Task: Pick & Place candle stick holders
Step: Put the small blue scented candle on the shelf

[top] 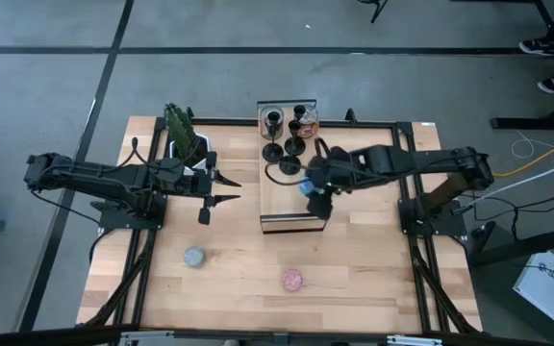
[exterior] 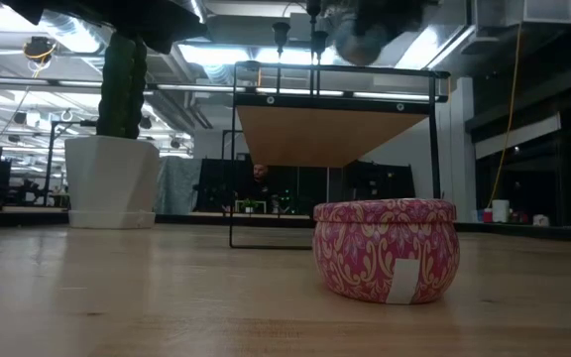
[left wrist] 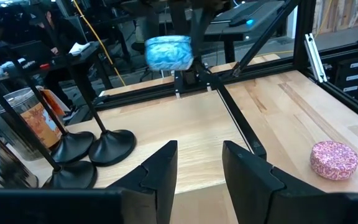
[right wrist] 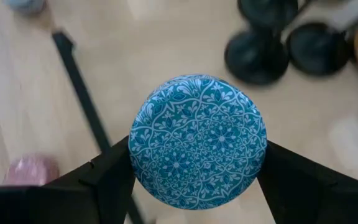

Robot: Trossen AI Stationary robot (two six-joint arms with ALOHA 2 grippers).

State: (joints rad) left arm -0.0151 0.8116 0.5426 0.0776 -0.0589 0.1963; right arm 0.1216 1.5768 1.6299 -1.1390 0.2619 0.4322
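Note:
Several black candle stick holders point(top: 284, 149) stand on their round bases at the far end of a raised wooden shelf point(top: 291, 207). Their bases also show in the left wrist view point(left wrist: 110, 146) and the right wrist view point(right wrist: 257, 59). My right gripper point(top: 314, 189) is over the shelf, just near of the holders, shut on a blue patterned round tin point(right wrist: 197, 146). My left gripper point(top: 227, 188) is open and empty, left of the shelf, its fingers point(left wrist: 160, 171) pointing toward the shelf. My right gripper pinches the blue tin between its two fingers, one on each opposite side of the round wall point(right wrist: 135, 155). The fingers come from above, pointing down. The tin point(left wrist: 169, 53) is lifted clear of the shelf, lid up and roughly level.
A pink tin point(top: 292, 280) and a grey tin point(top: 193, 257) sit on the near part of the table. A potted cactus point(top: 183, 135) stands far left. A shiny tin with an orange label point(left wrist: 23, 121) stands beside the holders. The shelf has a black frame point(left wrist: 229, 106).

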